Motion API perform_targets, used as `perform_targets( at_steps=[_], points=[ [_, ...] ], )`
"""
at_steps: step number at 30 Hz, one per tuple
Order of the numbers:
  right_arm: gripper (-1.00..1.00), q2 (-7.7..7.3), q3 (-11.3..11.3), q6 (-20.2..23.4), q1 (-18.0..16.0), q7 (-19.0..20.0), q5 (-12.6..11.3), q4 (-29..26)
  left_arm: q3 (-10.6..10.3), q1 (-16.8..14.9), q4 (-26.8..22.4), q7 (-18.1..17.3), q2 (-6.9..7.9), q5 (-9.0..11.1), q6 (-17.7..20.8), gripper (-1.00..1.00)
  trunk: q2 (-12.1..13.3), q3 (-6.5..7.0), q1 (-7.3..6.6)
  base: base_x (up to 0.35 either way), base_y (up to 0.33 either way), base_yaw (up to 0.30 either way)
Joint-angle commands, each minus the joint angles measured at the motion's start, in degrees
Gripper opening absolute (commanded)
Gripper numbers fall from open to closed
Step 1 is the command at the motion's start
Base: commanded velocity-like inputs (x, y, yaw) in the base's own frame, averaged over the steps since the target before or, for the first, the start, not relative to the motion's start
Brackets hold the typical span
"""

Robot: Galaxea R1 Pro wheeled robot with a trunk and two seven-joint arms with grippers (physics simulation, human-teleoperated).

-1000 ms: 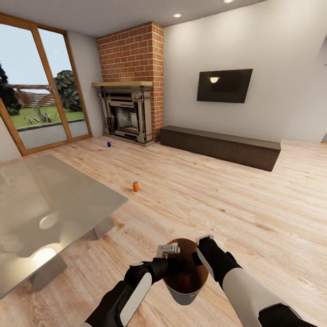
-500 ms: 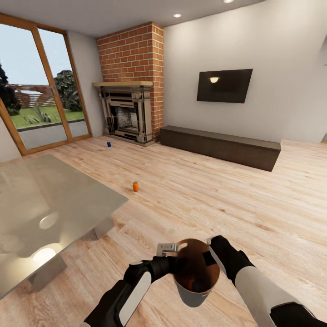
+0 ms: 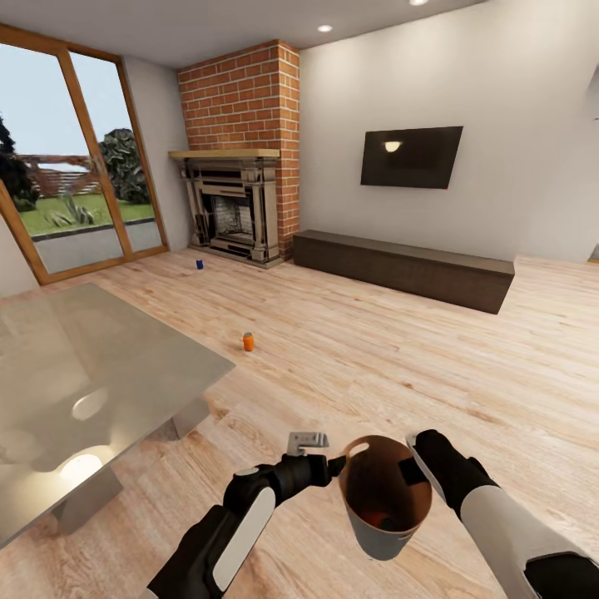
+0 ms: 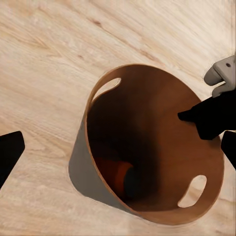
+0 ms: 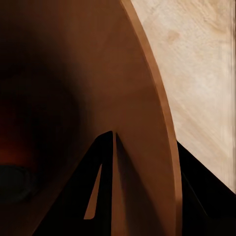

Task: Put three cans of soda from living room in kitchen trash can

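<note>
From the head camera, the right pincer (image 3: 413, 459) is clamped over the rim of the round brown-copper bucket bin with a grey outside (image 3: 384, 497), one finger inside the wall and one outside, holding it clear of the light wood floor (image 3: 399, 358). The left pincer (image 3: 307, 442) hangs just beside the bin's other side, apart from it; I cannot tell how wide it stands. A bright orange can (image 3: 382, 520) lies at the bottom of the bin. Well beyond both pincers, another small orange drink can (image 3: 248, 341) stands on the floor, and farther off a dark blue can (image 3: 200, 264) sits near the ornate pale fireplace (image 3: 231, 212). To carry the bin well, I'd say keep it upright and low so the can inside stays put, then set it down just beside the next can before reaching.

In the left wrist picture, the bin (image 4: 147, 147) opens toward the camera, the orange can (image 4: 115, 173) lying in its depth, and the right pincer's fingertips (image 4: 209, 118) bite the rim.

In the right wrist picture, a dark finger (image 5: 101, 182) presses flat against the bin's inner wall (image 5: 73, 88).

No brand, label or writing is readable anywhere; the cans are too small to tell.
</note>
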Motion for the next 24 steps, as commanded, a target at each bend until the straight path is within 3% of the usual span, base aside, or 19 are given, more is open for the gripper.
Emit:
perform_targets(
  at_steps=[1, 8, 12, 16, 19, 24],
  points=[
    [-1.00, -0.21, -0.02, -0.02, -0.02, 0.31, -0.55, 0.00, 0.01, 0.00, -0.13, 0.00, 0.00, 0.01, 0.00, 1.00, 0.00, 0.00, 0.00, 0.000, 0.000, 0.000],
    [-1.00, -1.50, -0.03, -0.06, -0.04, 0.39, -0.59, -0.08, 0.46, -0.01, 0.15, 0.43, 0.01, -0.13, 0.01, 1.00, 0.00, 0.00, 0.00, 0.000, 0.000, 0.000],
    [-1.00, -2.01, -0.03, -0.07, -0.16, 0.83, -0.60, -0.14, 0.73, -0.30, 5.37, 3.83, -0.03, -0.06, -0.07, 1.00, 0.00, 0.00, 0.00, 0.000, 0.000, 0.000],
    [-1.00, -2.37, -0.07, -0.07, -0.27, 1.00, -0.60, -0.57, 1.36, -3.63, 12.93, 7.15, 0.14, 0.27, -0.24, 1.00, 0.00, 0.00, 0.00, 0.000, 0.000, 0.000],
    [-1.00, -2.73, -0.10, -0.07, -0.29, 1.02, -0.60, -0.92, 2.70, -5.15, 16.42, 8.51, 0.16, 0.26, -0.27, 1.00, 0.00, 0.00, 0.00, 0.000, 0.000, 0.000],
    [-1.00, -2.98, -0.12, -0.02, -0.27, 1.04, -0.61, -1.84, 4.91, -9.27, 20.30, 14.22, 0.04, 0.37, 0.92, 1.00, 0.00, 0.00, 0.00, 0.000, 0.000, 0.000]
  ],
)
